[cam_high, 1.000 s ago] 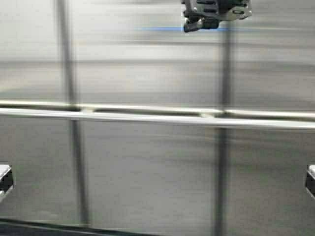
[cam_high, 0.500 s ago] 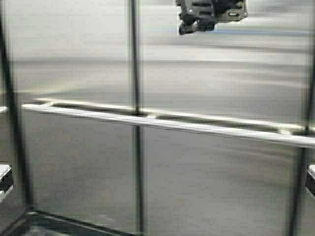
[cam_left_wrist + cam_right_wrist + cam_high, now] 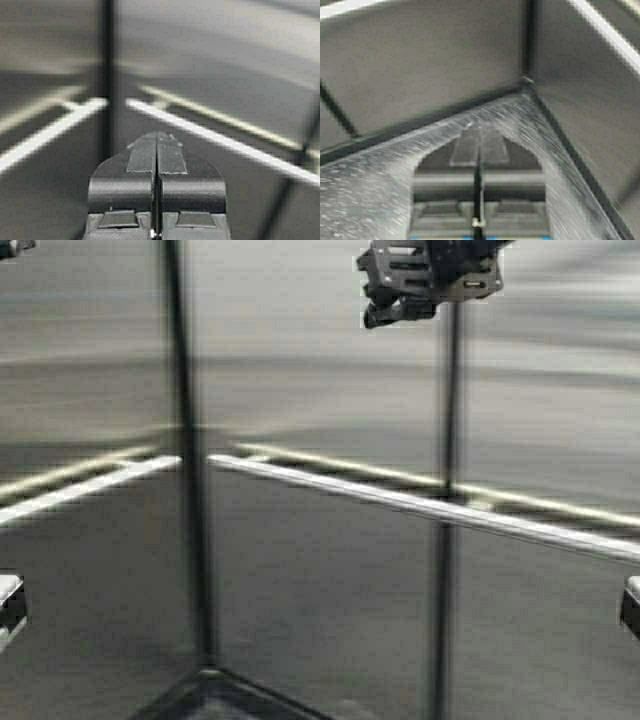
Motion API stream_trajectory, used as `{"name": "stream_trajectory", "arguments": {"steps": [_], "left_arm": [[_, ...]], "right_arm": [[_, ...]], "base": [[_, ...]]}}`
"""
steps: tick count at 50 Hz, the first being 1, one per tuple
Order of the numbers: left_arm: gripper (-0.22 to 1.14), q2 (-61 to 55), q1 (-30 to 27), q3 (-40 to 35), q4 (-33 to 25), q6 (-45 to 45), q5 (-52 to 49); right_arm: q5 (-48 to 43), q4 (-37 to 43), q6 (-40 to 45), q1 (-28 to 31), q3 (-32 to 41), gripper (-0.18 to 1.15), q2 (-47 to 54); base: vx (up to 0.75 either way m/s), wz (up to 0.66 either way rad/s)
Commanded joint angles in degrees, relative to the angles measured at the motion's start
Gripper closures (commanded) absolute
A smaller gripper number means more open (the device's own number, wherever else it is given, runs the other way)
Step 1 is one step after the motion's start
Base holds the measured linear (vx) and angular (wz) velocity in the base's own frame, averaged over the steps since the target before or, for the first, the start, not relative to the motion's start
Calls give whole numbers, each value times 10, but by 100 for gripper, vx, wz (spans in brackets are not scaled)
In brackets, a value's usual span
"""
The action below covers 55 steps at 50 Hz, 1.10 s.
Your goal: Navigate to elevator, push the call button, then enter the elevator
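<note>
I am inside the elevator, facing grey steel panels that meet at a corner seam. A silver handrail runs along the right-hand wall, and a second handrail along the left-hand wall. The call button is out of view. My left gripper is shut on nothing and points at the corner, level with the rails. My right gripper is also shut and empty, aimed down at the speckled floor where the walls meet. In the high view the right gripper hangs at the top edge.
Dark vertical seams divide the wall panels. A wedge of floor shows at the foot of the corner. The walls stand close in front and to the left. Parts of my frame show at both side edges.
The robot has turned left: the wall seams slid to the right in the high view and the corner with the second handrail came into sight. Both grippers stayed shut.
</note>
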<state>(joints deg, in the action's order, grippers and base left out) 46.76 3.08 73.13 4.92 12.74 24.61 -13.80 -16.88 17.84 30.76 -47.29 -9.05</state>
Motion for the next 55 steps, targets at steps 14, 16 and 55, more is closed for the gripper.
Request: {"name": "stream_trajectory", "arguments": {"steps": [14, 16, 55], "left_arm": [[89, -5, 1, -4, 1, 2, 4], [89, -5, 1, -4, 0, 2, 4], [89, -10, 0, -20, 0, -2, 1]], "right_arm": [[-1, 1, 1, 4, -2, 92, -35], [-1, 1, 0, 6, -2, 92, -35], [-25, 0, 0, 17, 19, 92, -30]], "base": [[13, 52], [12, 58], [9, 49]]}}
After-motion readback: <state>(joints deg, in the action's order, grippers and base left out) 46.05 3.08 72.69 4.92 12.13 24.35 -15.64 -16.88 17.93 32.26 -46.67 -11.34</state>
